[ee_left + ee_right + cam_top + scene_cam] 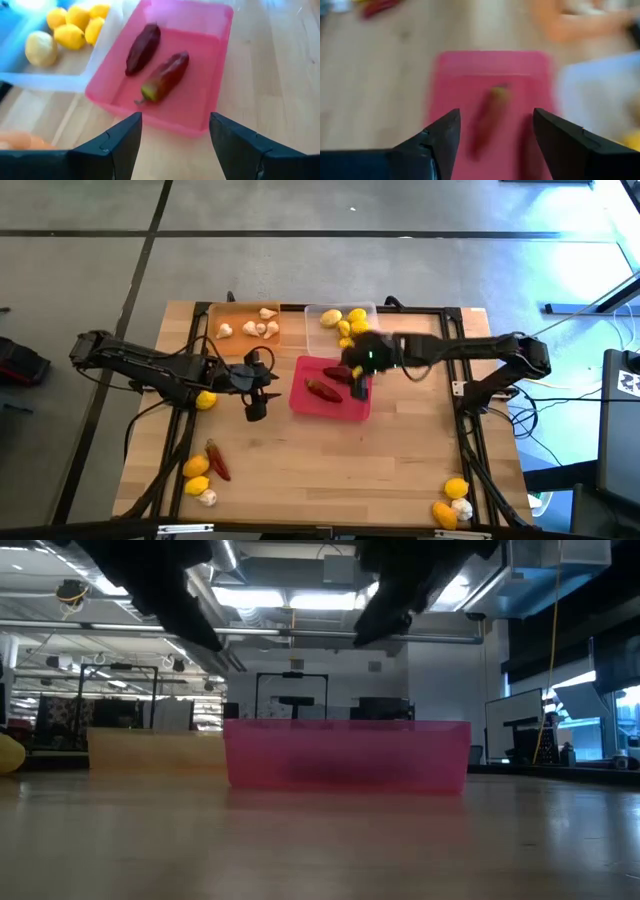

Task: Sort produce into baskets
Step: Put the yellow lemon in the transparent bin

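Right pincer (358,385) hangs over the pink tray (298,402) with its fingers apart and nothing between them, so my guess is it's done with a chili there, while the left pincer (256,406) sits just beside the tray's edge, also spread and empty. Two dark red chilies (144,48) lie loose in the pink tray, one with a greenish stem end. Lemons (352,321) are in the clear tray (312,311), garlic (258,328) in the orange tray (215,310), and a few strays (205,477) wait near the worktop (330,470) corners.
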